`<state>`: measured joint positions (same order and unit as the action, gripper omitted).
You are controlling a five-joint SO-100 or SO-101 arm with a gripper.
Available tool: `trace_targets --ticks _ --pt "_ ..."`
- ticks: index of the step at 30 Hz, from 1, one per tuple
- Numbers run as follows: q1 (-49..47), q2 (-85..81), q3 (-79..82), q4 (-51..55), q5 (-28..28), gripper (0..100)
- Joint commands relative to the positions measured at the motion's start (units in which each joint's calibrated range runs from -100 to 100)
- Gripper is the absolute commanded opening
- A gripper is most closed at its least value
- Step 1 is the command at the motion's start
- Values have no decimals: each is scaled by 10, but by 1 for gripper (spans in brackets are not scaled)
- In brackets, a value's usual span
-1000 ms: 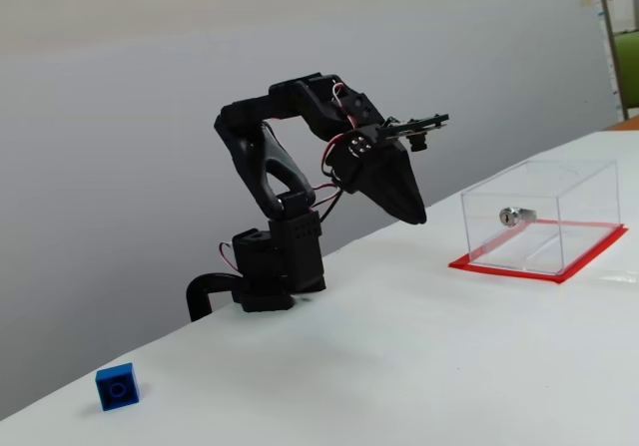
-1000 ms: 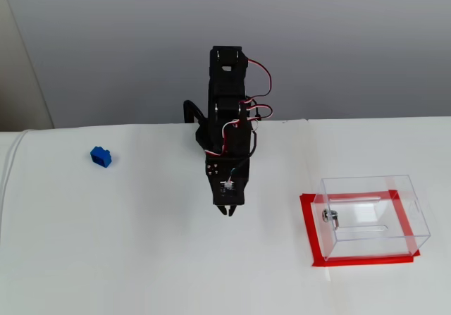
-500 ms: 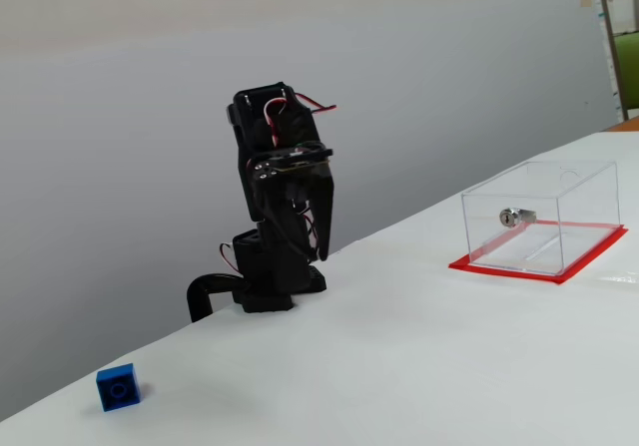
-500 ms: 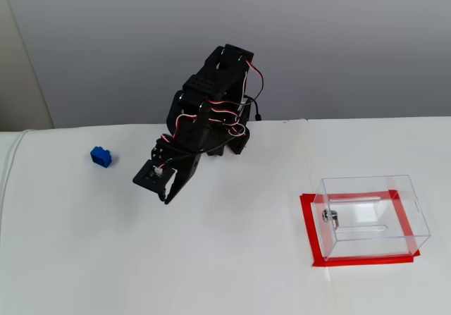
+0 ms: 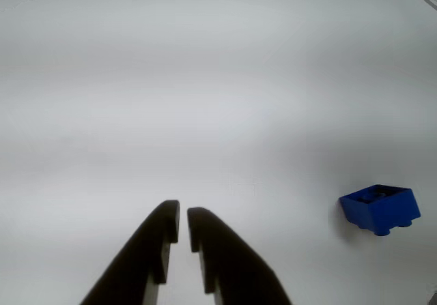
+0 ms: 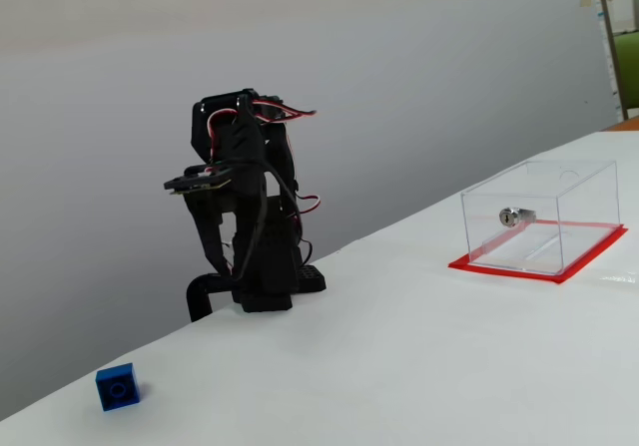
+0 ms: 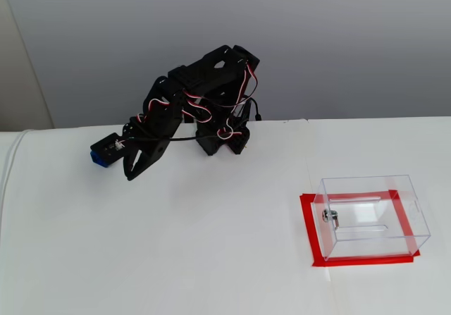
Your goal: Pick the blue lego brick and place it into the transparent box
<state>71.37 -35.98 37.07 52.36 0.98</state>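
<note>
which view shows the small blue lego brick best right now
The wrist view: the small bright blue plastic lego brick lies close and unobstructed on the white table, right of the nearly closed gripper. In one fixed view it is small but clear; in the other the arm partly hides it.

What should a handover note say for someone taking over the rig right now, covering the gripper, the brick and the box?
Gripper: empty, fingers nearly closed with only a narrow slit between them, held above the white table.
Blue lego brick: lies on the table, to the right of the fingertips in the wrist view; not gripped. In a fixed view the arm partly covers it.
Transparent box: stands on its red base at the far side of the table from the brick, nothing blue inside.
Done: arm is aimed toward the brick.
Left: open, line up, grasp, carry, drop in the box.
</note>
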Motion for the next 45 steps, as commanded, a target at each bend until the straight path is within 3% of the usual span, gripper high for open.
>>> trace_targets --ticks 1,9,20,38,45 --pt "48 -1 -37 0 -5 1" --pt "135 -1 13 -39 -5 1" --pt "240 56 -35 -41 -5 1" --pt "278 292 -289 -40 -1 1" --pt "282 370 -301 -38 -4 1"
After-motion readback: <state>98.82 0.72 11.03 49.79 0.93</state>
